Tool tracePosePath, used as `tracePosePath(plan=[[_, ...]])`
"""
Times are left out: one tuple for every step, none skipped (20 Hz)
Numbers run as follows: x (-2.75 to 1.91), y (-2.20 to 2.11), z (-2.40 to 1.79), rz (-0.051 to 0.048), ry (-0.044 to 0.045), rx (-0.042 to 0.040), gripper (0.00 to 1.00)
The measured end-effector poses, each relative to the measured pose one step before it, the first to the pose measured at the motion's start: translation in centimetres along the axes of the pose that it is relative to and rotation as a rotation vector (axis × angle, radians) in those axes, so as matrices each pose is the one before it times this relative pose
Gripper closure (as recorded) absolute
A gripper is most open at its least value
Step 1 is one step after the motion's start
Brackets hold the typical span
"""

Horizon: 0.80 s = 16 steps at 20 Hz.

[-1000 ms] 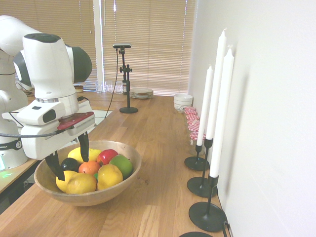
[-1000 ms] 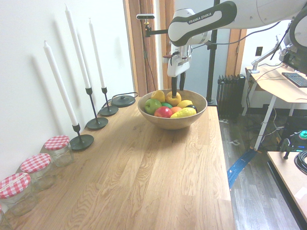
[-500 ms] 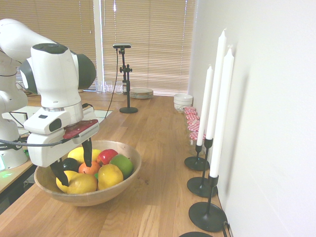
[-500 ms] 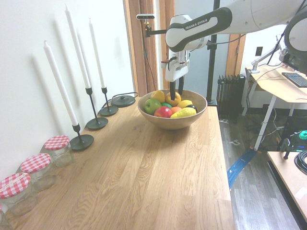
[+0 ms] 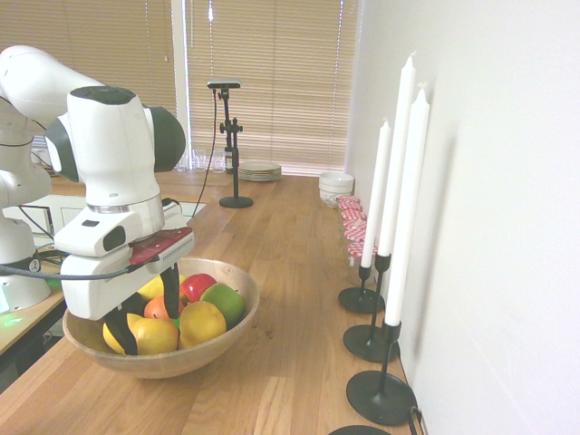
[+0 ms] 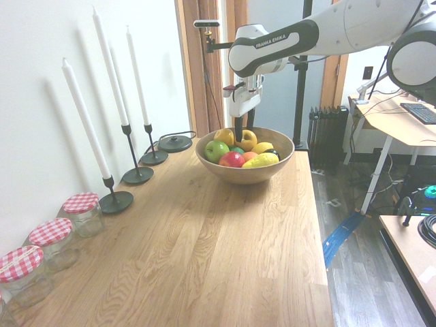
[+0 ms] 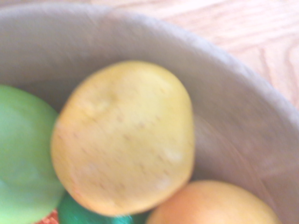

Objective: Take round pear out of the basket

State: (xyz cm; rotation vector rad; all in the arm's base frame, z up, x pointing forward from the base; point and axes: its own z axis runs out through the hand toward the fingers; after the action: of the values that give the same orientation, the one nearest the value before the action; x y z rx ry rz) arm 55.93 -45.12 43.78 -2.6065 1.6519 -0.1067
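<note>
Now, as the views stand:

Basket (image 5: 243, 283) (image 6: 245, 174) (image 7: 233, 116): wooden, upright on the table (image 5: 290, 263) (image 6: 204, 252), full of fruit.

Pear (image 5: 201, 322) (image 6: 223, 136) (image 7: 124, 137): in the basket, on top of the pile, against the wall-side part of the rim; the wrist view shows it close up, pale gold and speckled, with the rim behind it.

Apple (image 5: 224, 302) (image 6: 216, 150) (image 7: 18, 163): green, in the basket, touching the pear.

Red apple (image 5: 195, 285) (image 6: 232, 159): in the basket, beside the green one, across the pile from the pear.

Yellow fruit (image 5: 154, 340) (image 6: 249, 140) (image 7: 215, 205): in the basket, just beside the pear on the side away from the wall.

Gripper (image 5: 147, 322) (image 6: 240, 135): pointing straight down into the basket, jaws spread wide and holding nothing; the fingers stand among the fruit either side of the yellow fruit, just beside the pear. Whether a finger touches the pear I cannot tell.

Candles (image 5: 399, 208) (image 6: 109, 75): three, white, in black holders, between the basket and the wall.

Jars (image 5: 352, 222) (image 6: 51, 242): red-checked lids, along the wall, well apart from the basket.
</note>
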Motion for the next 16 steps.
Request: tracePosePath(plan=[[0.008, -0.205, 0.038, -0.00318, -0.00008, 0.00025, 0.00], [0.006, -0.140, 0.063, -0.00215, -0.00096, -0.00014, 0.00], [0.025, -0.038, 0.069, -0.00060, -0.00138, -0.00078, 0.00], [0.031, 0.027, 0.111, 0.00011, -0.00201, -0.00133, 0.00], [0.038, 0.075, 0.163, 0.00087, -0.00275, -0.00178, 0.00], [0.065, 0.139, 0.244, 0.00197, -0.00436, -0.00276, 0.00], [0.065, 0.151, 0.339, 0.00236, -0.00564, -0.00358, 0.00], [0.059, 0.169, 0.461, 0.00270, -0.00660, -0.00418, 0.00], [0.028, 0.138, 0.482, 0.00259, -0.00804, -0.00386, 0.00], [0.022, 0.063, 0.198, 0.00073, -0.00278, -0.00134, 1.00], [0.026, 0.088, 0.060, -0.00004, -0.00081, -0.00040, 1.00], [0.004, 0.033, 0.035, -0.00235, -0.00042, -0.00012, 1.00], [0.007, 0.004, 0.006, -0.00406, 0.00049, 0.00029, 1.00], [0.006, 0.001, -0.009, -0.00149, 0.00093, 0.00036, 1.00], [0.016, 0.003, 0.012, -0.00199, 0.00149, 0.00046, 1.00], [0.002, 0.004, 0.013, -0.00100, 0.00016, 0.00003, 1.00]])
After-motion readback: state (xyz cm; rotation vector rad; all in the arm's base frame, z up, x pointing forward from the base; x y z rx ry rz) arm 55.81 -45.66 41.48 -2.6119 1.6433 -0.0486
